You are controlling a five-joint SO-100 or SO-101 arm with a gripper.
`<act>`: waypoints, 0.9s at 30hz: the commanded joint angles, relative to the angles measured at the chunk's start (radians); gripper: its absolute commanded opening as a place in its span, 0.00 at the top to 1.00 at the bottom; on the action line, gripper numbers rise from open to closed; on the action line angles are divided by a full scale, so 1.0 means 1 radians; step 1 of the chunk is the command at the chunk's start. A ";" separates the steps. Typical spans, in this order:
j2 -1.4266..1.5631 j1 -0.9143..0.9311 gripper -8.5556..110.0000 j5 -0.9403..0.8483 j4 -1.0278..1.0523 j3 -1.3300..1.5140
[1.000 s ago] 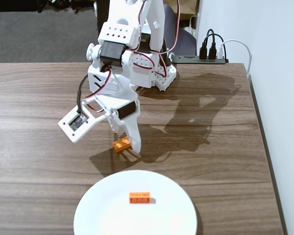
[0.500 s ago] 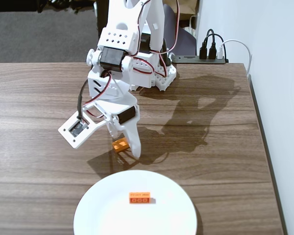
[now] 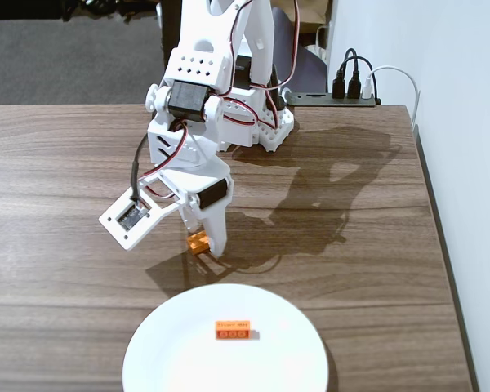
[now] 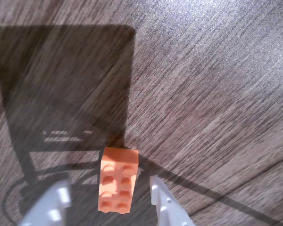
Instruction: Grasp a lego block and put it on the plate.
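The lego block [image 4: 117,181], a light-orange 2x4 brick, lies studs up on the wooden table. In the fixed view it [image 3: 198,242] sits just beyond the white plate [image 3: 171,351]. My gripper [image 4: 108,184] is open and lowered over the block, with one white finger on each side of it and a gap on both sides. In the fixed view the gripper [image 3: 206,243] points down at the block, whose right part is hidden behind a finger. A second orange brick [image 3: 233,329], with a darker face and round hollows, lies on the plate.
The arm's base [image 3: 253,122] stands at the back of the table. A power strip with plugs [image 3: 343,96] lies at the back right. The table's right edge [image 3: 441,245] runs close to a white wall.
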 commanded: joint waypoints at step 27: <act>0.044 -0.018 0.89 -0.077 -0.014 0.014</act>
